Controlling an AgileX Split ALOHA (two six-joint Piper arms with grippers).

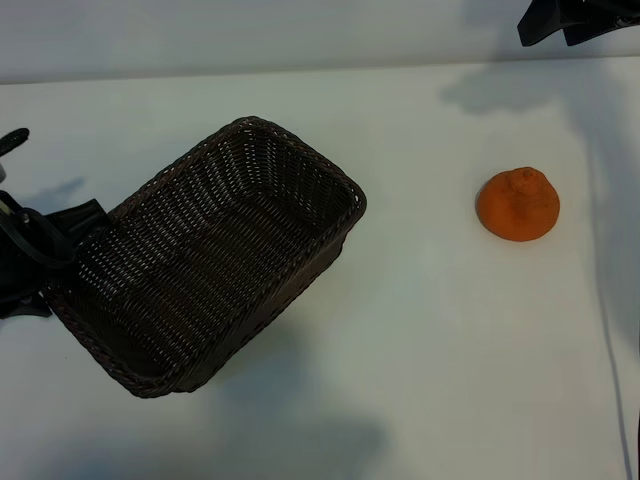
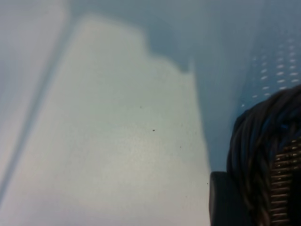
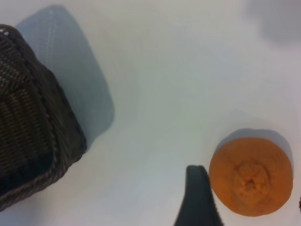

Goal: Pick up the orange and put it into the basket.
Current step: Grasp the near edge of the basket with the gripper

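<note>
Dark-brown woven wicker basket [image 1: 215,255] is tilted, its rim between the left gripper's closing fingers. The small bumpy orange [image 1: 517,204] lies well apart from it, below the spread fingers of the right gripper [image 3: 244,207]. Grasping seems next: lower, then close.

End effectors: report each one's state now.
Left end effector: closing on basket rim.
Right end effector: open, empty, above orange.

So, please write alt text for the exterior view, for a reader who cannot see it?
A large dark-brown woven wicker basket, tilted up, sits left on a white table, with the left gripper at its rim. A small bumpy orange fruit lies apart at right.
</note>
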